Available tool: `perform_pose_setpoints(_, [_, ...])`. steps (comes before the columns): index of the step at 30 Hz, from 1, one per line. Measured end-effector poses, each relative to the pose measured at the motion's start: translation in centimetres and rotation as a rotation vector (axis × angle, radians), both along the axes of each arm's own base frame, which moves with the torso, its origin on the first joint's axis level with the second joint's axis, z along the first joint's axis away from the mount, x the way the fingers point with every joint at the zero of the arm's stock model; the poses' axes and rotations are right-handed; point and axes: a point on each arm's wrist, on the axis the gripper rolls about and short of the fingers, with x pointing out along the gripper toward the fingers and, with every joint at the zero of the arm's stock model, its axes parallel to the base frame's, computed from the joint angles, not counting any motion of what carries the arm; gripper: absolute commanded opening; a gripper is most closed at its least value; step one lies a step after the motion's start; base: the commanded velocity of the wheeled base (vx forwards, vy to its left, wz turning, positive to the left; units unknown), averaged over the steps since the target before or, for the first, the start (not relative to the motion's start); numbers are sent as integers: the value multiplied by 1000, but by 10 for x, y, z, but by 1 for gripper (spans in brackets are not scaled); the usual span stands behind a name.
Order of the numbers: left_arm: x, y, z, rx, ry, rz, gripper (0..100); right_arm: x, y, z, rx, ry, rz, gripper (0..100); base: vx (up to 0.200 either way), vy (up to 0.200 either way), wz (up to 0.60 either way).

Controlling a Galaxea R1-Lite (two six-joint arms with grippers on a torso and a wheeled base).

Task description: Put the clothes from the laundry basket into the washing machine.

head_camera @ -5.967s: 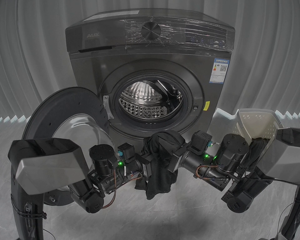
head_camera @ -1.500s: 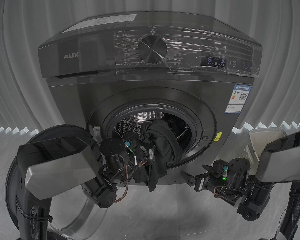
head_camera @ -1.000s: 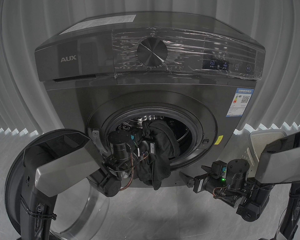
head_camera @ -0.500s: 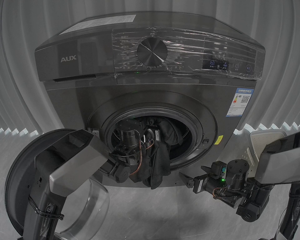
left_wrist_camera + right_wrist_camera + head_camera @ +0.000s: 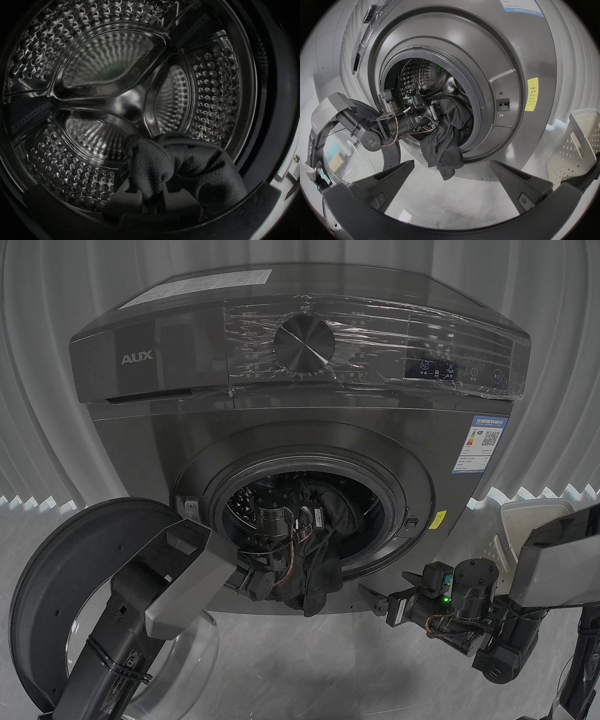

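Left wrist view: left claw [image 5: 153, 191] seemingly clamps black garment [image 5: 190, 162].

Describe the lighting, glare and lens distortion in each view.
Head view: wide lens bows the washing machine and curtain; film on the control panel glints. Left wrist view: dim, highlights on the steel drum, black garment nearly lost. Right wrist view: fisheye circle, black corners.

A: Tips of left gripper [image 5: 153, 203]?
B: Buried in black garment [image 5: 187, 168] folds.
A: The laundry basket [image 5: 531, 515]?
B: Mostly behind right arm [image 5: 556, 559]; inside unseen.
A: The door [image 5: 69, 577]?
B: Cut at head view's bottom edge.
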Motion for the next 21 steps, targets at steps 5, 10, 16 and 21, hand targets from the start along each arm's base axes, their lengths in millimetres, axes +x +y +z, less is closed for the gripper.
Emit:
perform_pose_setpoints(5, [12,-2,5,-27,-32,27,0,0,0,0,0,0,0,100,0,0,0])
perform_pose_setpoints(10, [18,2,4,-35,-37,47,100,0,0,0,0,0,0,100,0,0,0])
perform_pose_setpoints(16, [16,6,4,-38,-15,53,100,0,0,0,0,0,0,100,0,0,0])
perform_pose_setpoints(21, [2,12,-3,5,64,45,100,0,0,0,-1,0,0,100,0,0,0])
